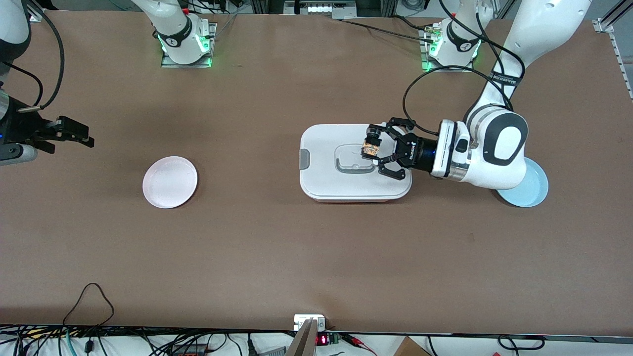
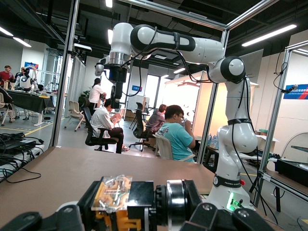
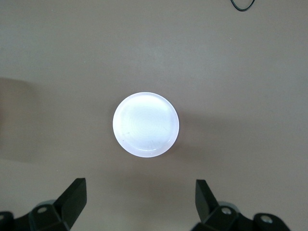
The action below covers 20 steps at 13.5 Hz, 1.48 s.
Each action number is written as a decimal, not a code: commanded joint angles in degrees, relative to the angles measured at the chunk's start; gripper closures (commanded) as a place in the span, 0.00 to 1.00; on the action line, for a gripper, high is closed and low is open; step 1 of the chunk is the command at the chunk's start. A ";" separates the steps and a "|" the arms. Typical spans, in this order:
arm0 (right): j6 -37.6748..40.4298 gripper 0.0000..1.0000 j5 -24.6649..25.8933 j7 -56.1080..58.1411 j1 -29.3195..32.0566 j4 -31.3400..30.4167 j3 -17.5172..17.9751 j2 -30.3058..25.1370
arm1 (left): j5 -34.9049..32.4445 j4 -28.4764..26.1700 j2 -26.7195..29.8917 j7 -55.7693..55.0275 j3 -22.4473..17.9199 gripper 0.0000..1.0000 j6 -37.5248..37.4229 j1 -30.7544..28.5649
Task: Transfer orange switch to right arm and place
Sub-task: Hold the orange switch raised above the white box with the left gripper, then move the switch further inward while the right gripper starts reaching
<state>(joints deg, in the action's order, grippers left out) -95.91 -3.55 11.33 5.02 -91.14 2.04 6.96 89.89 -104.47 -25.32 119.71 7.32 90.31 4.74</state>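
You face a brown desk (image 1: pixel 277 247) in a lab of metal frames where people sit at work; a white lidded box (image 1: pixel 326 183) sits mid-desk, a pale pink plate (image 1: pixel 170 182) toward the right arm's end, a blue plate (image 1: pixel 536 190) under the left arm; the left end effector (image 1: pixel 372 150) hangs over the box, pinching the orange switch (image 1: pixel 370 148); the right end effector (image 1: pixel 86 139), fingers spread wide, waits empty above bare desk near the pink plate.

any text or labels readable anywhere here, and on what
"ROBOTIQ": white lettering along the body of the left gripper, which holds the orange switch over the white box; small, only just legible.
Blue wall sign: characters too small to read.
Red display at the table edge: digits blurred.
Pink plate: no text.
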 commanded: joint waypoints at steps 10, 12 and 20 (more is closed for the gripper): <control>-0.68 0.00 0.13 0.01 -0.01 -0.35 0.34 -0.10 | 1.87 0.32 -1.40 2.90 -0.03 1.00 1.18 2.38; -0.77 0.00 0.13 0.01 0.17 -0.35 0.34 -0.10 | 1.87 0.41 -1.40 2.73 -0.03 1.00 1.89 2.99; -1.64 0.00 1.61 0.09 -0.71 -0.62 0.60 -0.01 | 6.96 0.58 -2.19 2.20 -0.03 1.00 2.15 7.39</control>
<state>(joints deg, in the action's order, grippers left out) -96.69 -3.14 11.39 4.88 -91.19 2.26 7.19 94.68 -104.53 -26.97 120.13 7.54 92.17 11.03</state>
